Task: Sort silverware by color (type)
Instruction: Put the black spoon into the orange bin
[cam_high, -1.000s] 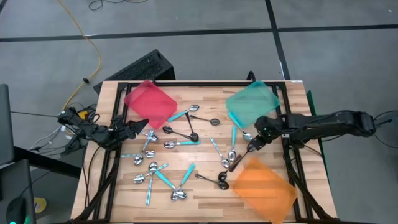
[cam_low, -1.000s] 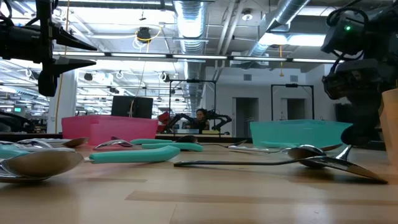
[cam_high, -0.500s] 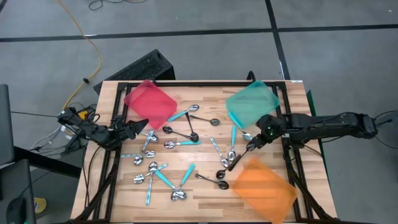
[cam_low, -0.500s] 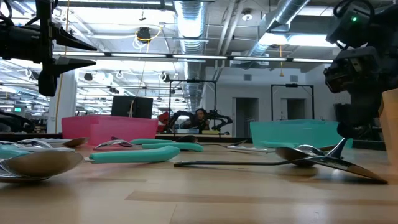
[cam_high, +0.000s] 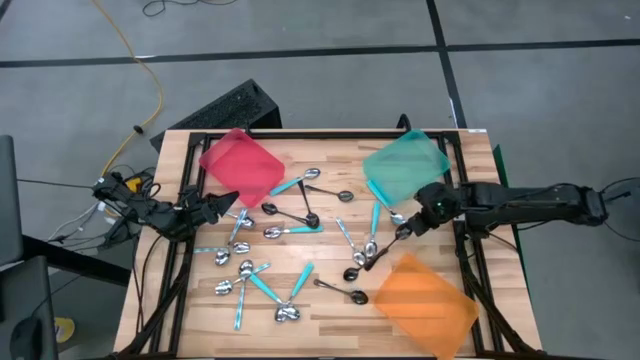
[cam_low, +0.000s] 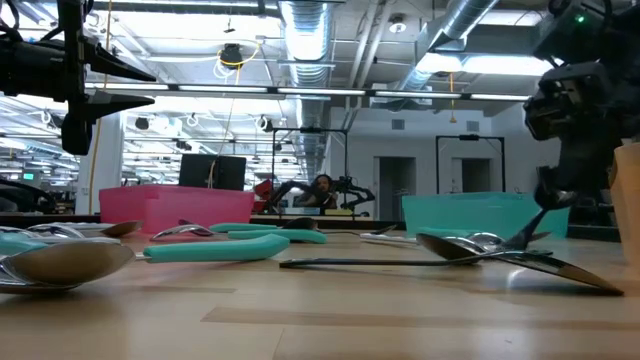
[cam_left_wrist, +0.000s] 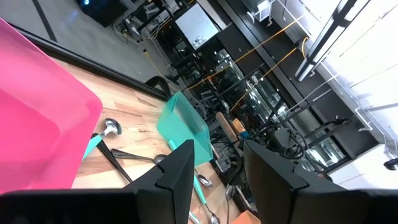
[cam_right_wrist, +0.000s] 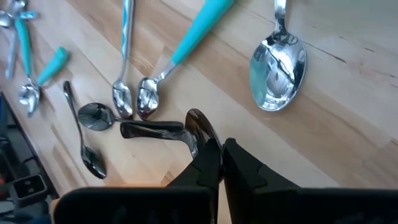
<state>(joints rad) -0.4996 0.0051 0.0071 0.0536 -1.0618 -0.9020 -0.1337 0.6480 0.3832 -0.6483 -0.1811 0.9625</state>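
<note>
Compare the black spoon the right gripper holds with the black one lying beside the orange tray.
The held spoon is pinched in the right gripper; the loose spoon lies untouched. The held spoon slants upward; the loose spoon lies flat. Both are all black.

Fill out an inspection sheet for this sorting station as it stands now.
Surface: wooden table on a dark frame.
Job's things: silver, teal-handled and black spoons lie scattered mid-table; none seen inside a tray.
Clutter: red tray, teal tray and orange tray sit at the table's edges.
Grippers: right gripper is shut on a black spoon by its bowl end, handle slanting down toward the table; left gripper waits open beside the red tray.
Cables: yellow cable on the floor; wires at the left arm's base.
Surroundings: a person sits far back in the low view.
</note>
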